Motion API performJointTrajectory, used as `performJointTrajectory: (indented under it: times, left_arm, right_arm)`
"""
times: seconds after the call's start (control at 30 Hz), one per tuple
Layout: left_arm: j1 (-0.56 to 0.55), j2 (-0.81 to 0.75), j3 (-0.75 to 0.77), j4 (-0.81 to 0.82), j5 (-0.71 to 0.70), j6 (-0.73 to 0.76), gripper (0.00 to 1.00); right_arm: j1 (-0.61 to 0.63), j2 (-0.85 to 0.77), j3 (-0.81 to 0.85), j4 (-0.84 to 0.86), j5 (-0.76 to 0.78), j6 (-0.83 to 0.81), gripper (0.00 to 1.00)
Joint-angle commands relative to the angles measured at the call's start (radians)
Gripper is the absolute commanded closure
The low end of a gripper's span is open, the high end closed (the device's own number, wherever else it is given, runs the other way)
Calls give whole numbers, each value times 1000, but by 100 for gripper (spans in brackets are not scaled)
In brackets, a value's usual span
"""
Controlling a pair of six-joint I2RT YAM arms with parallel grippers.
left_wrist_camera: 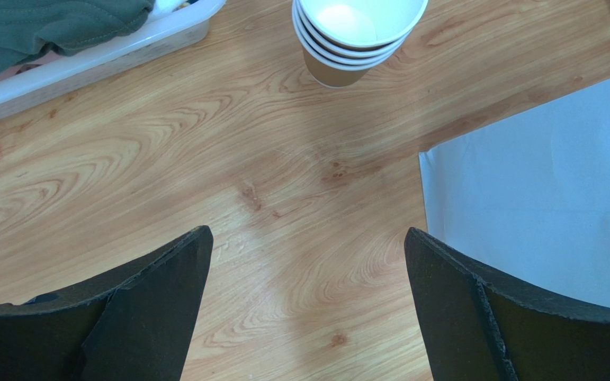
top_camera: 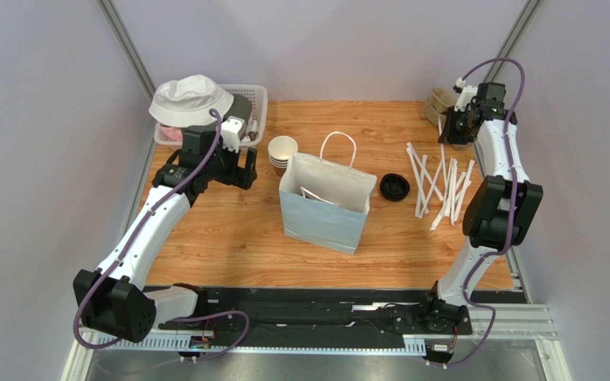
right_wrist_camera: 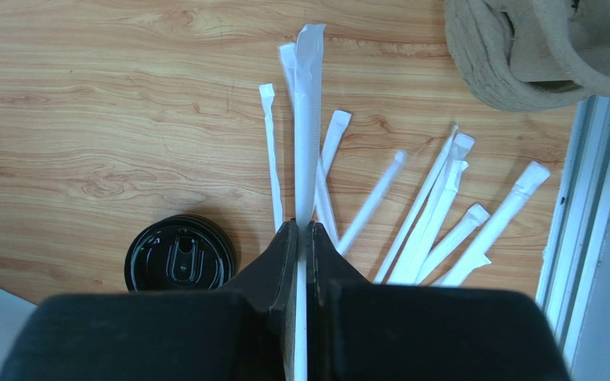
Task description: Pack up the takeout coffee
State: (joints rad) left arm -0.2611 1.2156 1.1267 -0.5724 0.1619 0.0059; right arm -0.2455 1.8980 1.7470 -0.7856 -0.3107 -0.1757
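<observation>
Left gripper (left_wrist_camera: 308,238): jaws spread wide, nothing between, above bare table (top_camera: 229,230), left of cups
Right gripper (right_wrist_camera: 301,230): jaws pinched tight on one wrapped straw (right_wrist_camera: 308,119), far right of table
Coffee: place cannot be told from these views
Lid (top_camera: 394,187): black, round, just right of bag; whether on a cup, unclear
Bag (top_camera: 324,214): pale blue paper, upright, mid-table, inside mostly hidden
Cups (left_wrist_camera: 360,32): lidless stack, just beside bag's far left corner
Straws (right_wrist_camera: 435,214): wrapped, loose, fanned between lid and right edge
Basket (top_camera: 256,99): far left corner, white hat (top_camera: 189,97) on top
Carrier (right_wrist_camera: 523,55): pulp, far right corner
</observation>
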Motion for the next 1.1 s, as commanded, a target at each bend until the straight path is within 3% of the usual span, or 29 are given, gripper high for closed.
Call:
performJointTrajectory:
  times: [0.0, 0.37, 0.47, 0.57, 0.63, 0.73, 0.9, 1.07]
  left_arm:
    - [6, -5, 24, 20, 21, 6, 1]
    - [6, -56, 8, -24, 11, 45, 1]
    - [6, -67, 18, -20, 25, 37, 1]
    - [11, -67, 39, -20, 47, 14, 1]
    - [16, -67, 47, -11, 68, 2, 1]
    - [19, -74, 61, 5, 73, 0, 1]
    - [37, -76, 77, 14, 76, -23, 1]
    - [49, -100, 74, 51, 80, -55, 1]
  right_arm:
    - [-5, 41, -61, 22, -25, 36, 100]
    - [-1, 113, -78, 97, -34, 36, 100]
    - [-3, 21, -58, 103, -119, 53, 100]
    - [0, -112, 5, 126, -292, 161, 100]
    - [12, -219, 52, 216, -430, 318, 100]
    - [93, -331, 129, 301, -536, 444, 100]
    - [386, -462, 157, 336, -562, 441, 100]
    - [679, -574, -25, 358, -477, 198, 100]
